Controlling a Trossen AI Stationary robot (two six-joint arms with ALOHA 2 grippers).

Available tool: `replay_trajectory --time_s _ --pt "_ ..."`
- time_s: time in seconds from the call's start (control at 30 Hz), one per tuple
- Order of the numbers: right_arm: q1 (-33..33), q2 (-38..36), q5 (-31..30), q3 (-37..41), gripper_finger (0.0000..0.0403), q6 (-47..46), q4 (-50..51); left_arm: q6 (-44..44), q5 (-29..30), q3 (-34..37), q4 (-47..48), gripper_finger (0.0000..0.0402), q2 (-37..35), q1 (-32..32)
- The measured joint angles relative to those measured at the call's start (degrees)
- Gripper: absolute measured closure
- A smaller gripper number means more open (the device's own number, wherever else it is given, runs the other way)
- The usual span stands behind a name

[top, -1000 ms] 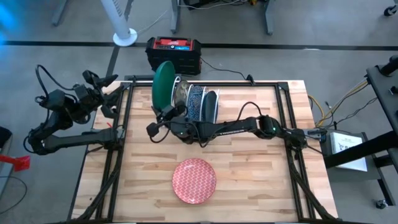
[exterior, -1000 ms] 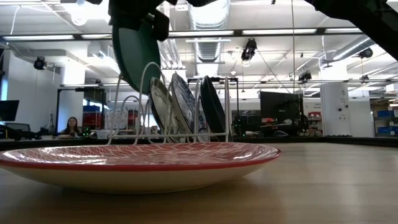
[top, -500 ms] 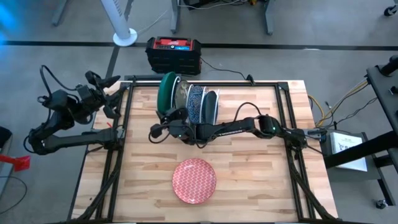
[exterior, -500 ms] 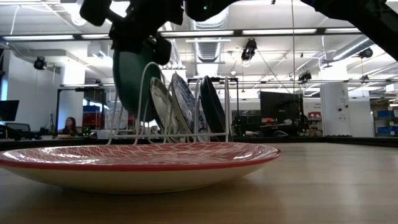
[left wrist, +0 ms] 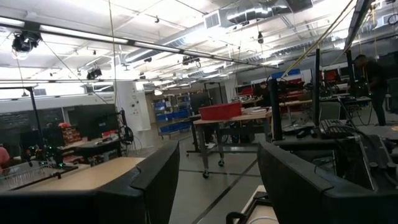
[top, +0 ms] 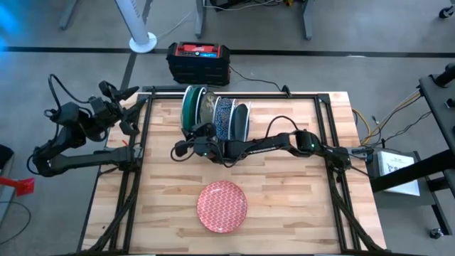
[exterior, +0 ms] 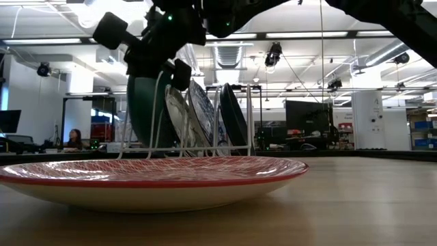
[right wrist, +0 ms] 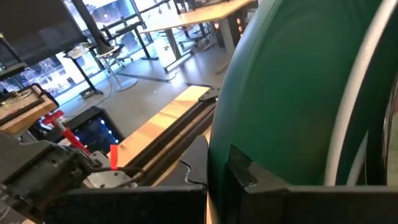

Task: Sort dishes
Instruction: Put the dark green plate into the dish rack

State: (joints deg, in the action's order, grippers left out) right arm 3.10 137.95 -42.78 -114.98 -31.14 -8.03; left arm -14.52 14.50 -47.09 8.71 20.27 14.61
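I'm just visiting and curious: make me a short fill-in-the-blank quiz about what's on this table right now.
1. The right gripper is shut on the rim of the ____ plate.
2. That plate stands on edge in the white wire ____.
3. The plate lying flat on the table is patterned ____.
4. The left gripper waits off the table's ____ edge.

Missing words: green; rack; red; left

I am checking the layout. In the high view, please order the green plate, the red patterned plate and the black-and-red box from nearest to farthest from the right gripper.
1. green plate, in the right gripper, standing in the rack.
2. black-and-red box, on the floor behind the table.
3. red patterned plate, flat at the table's front.
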Motion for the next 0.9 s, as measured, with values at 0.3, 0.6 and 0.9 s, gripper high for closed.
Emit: replay_trajectory --time_s 0.3,0.6,0.9 --pt "-0.44 0.00 1.23 0.40 0.0361 -1.39 0.18 0.00 0.00 0.00 -0.01 0.0196 0.00 0.00" --pt "-0.30 0.00 4.22 0.22 0.0276 -1.91 0.16 0.00 0.00 0.00 -0.01 0.0196 0.00 0.00" --pt "1.44 -0.20 4.38 0.18 0.0201 -3.91 2.03 0.02 -0.02 0.00 -0.01 0.0196 0.00 0.00"
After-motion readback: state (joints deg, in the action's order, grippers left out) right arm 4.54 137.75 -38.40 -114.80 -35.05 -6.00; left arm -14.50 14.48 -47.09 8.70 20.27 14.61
